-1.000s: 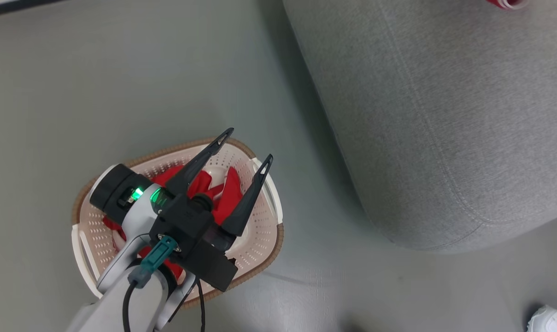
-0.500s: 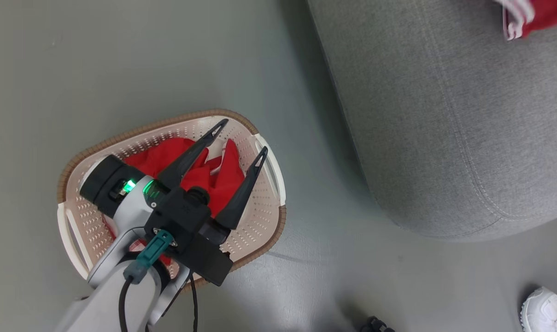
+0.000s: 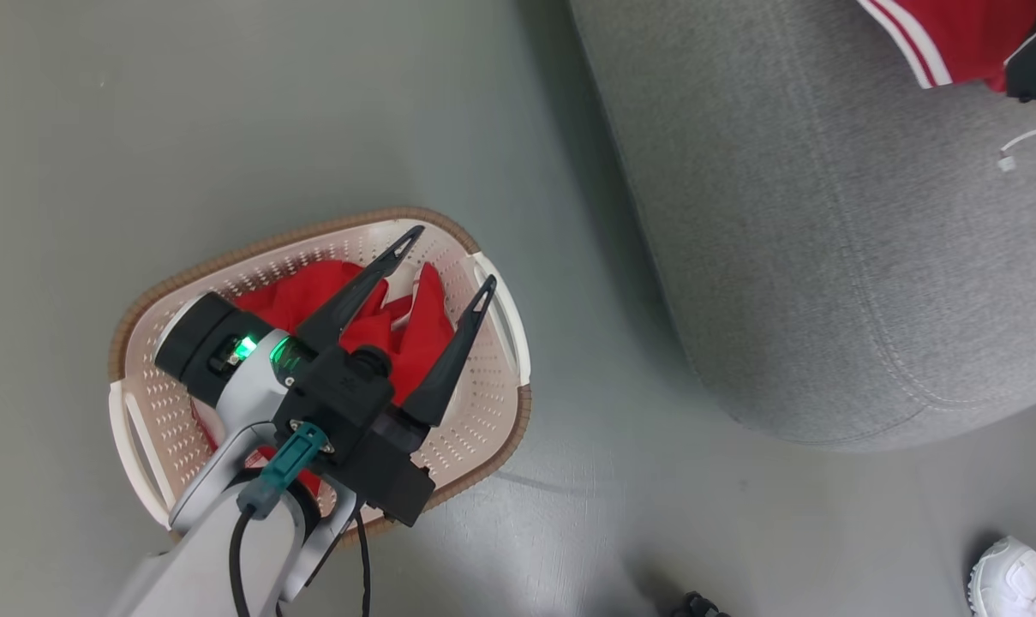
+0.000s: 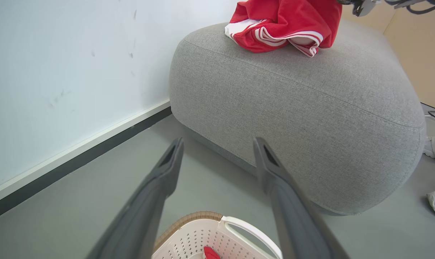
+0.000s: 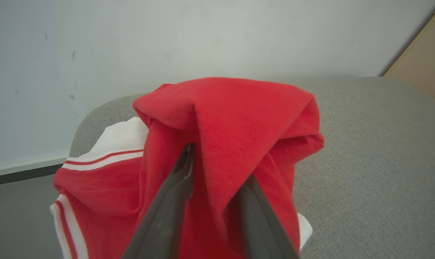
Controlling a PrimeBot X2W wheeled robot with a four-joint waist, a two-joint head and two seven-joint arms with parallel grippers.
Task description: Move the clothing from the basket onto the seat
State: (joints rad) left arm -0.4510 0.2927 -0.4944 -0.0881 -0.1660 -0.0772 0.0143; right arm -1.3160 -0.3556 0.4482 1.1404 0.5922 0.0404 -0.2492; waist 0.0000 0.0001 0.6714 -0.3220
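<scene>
Clothing (image 5: 231, 118): one piece being released by right claw (image 5: 217, 165) on seat (image 5: 365, 151); left claw (image 3: 452, 256) spread.

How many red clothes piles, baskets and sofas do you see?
Red clothing piles: 2
Basket: 1
Seat: 1
Total: 4
</scene>
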